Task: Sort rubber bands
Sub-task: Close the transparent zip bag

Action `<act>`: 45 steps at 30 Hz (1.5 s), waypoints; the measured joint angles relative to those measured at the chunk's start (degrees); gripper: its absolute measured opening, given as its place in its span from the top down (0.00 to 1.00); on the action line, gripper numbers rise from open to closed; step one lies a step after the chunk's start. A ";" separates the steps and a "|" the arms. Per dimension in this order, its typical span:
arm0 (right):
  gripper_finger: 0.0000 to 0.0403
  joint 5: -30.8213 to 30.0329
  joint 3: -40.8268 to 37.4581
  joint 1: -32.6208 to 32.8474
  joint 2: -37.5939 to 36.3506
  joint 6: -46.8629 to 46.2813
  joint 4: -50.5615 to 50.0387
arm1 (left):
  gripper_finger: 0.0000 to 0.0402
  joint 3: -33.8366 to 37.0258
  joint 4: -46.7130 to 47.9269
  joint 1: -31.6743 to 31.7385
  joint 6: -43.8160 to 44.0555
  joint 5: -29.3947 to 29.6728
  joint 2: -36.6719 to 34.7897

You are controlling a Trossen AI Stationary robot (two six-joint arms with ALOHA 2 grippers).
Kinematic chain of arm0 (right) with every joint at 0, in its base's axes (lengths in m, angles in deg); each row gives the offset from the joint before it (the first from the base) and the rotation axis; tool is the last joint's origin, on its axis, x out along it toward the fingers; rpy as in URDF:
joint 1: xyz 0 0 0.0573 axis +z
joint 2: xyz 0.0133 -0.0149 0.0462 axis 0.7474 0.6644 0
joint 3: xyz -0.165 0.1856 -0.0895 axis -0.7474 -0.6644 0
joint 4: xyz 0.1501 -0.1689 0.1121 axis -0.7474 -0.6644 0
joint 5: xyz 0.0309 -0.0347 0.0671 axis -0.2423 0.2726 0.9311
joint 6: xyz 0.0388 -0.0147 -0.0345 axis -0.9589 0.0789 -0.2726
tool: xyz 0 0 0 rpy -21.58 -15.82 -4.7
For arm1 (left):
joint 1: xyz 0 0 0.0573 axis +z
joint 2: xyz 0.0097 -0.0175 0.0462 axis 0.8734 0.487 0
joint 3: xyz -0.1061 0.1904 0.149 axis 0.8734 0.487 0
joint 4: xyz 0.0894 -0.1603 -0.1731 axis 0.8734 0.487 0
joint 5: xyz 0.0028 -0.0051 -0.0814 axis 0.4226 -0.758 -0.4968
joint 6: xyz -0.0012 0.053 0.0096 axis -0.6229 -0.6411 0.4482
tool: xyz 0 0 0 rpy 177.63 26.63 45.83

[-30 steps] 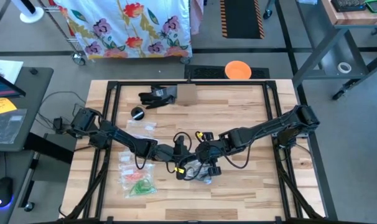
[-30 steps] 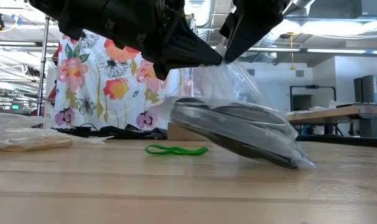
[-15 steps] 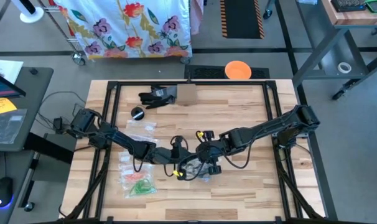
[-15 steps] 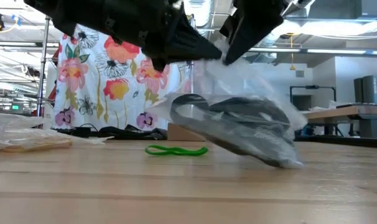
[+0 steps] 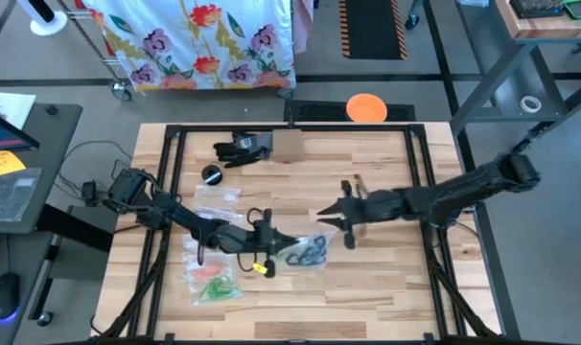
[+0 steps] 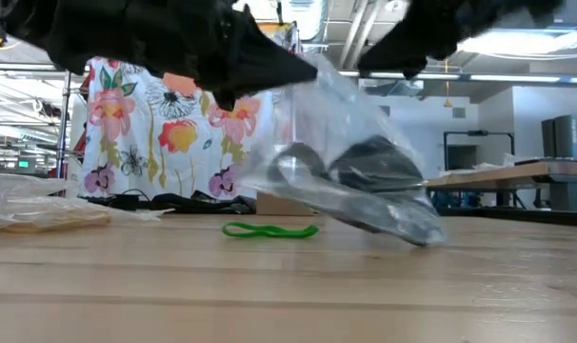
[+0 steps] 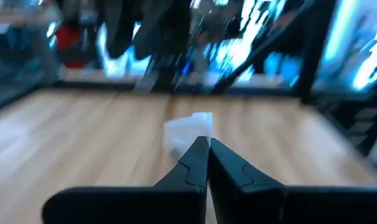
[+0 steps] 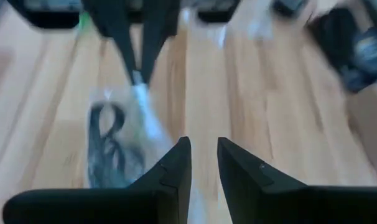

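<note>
The left gripper's (image 5: 283, 243) fingers (image 7: 195, 163) are pressed together on the top edge of a clear bag (image 6: 365, 181), pinching a bit of its plastic between the tips. The bag hangs from that pinch, tilted, with its lower corner touching the table (image 5: 386, 297); inside it lies a bunch of dark rubber bands (image 5: 310, 252), seen through the plastic as black loops. From above, the bag and its dark rubber bands sit just right of the left gripper, near the middle of the table and a little toward its near edge.

The right gripper (image 5: 327, 215) is apart from the bag, slightly farther and to the right of it, with its fingers (image 8: 176, 165) standing a narrow gap apart and nothing between them. Its wrist view looks past those fingers at the bag and the left gripper's tips holding it.

A single green rubber band (image 6: 269, 230) lies flat on the table behind the bag in the low view. At the near left of the table lie more clear bags, one holding green bands (image 5: 219, 289) with red bands (image 5: 210, 274) just beyond them. Another clear bag (image 5: 219, 195) lies farther back on the left. At the far edge sit a black glove (image 5: 241, 148), a small black round object (image 5: 211, 173) and a cardboard box (image 5: 288, 146).
</note>
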 joint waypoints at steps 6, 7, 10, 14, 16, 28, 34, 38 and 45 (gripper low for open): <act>0.81 12.48 -18.89 -1.97 0.73 -1.81 49.01 | 1.00 1.84 -11.67 1.01 -4.27 -6.08 -0.03; 0.81 14.03 -19.64 -1.93 1.45 -1.94 52.96 | 1.00 1.88 -12.19 1.24 -4.44 -6.48 -0.01; 0.81 15.21 -18.77 -1.65 4.75 -3.72 57.90 | 1.00 1.83 -12.78 2.22 -2.58 -6.45 -0.03; 0.81 15.14 -14.34 -1.03 10.18 -4.78 58.23 | 1.00 1.83 -12.26 3.63 0.49 -6.37 -0.03; 0.81 15.14 -12.64 -0.99 12.93 -4.74 57.88 | 1.00 1.83 -11.85 3.64 1.58 -6.09 -0.03; 0.81 14.55 -6.44 -1.58 18.76 -4.66 50.81 | 1.00 1.80 -12.46 2.94 3.34 -1.89 -0.03; 0.81 13.98 -6.41 -1.23 16.66 -3.97 44.07 | 1.00 1.80 -12.71 2.94 2.54 -1.84 -0.03; 0.81 11.76 -6.41 -1.02 14.45 -2.97 37.68 | 1.00 1.80 -12.81 2.94 2.26 -1.68 -0.03; 0.81 11.62 -6.41 -0.67 14.04 -2.96 36.30 | 1.00 1.80 -12.95 2.94 2.26 -1.12 -0.03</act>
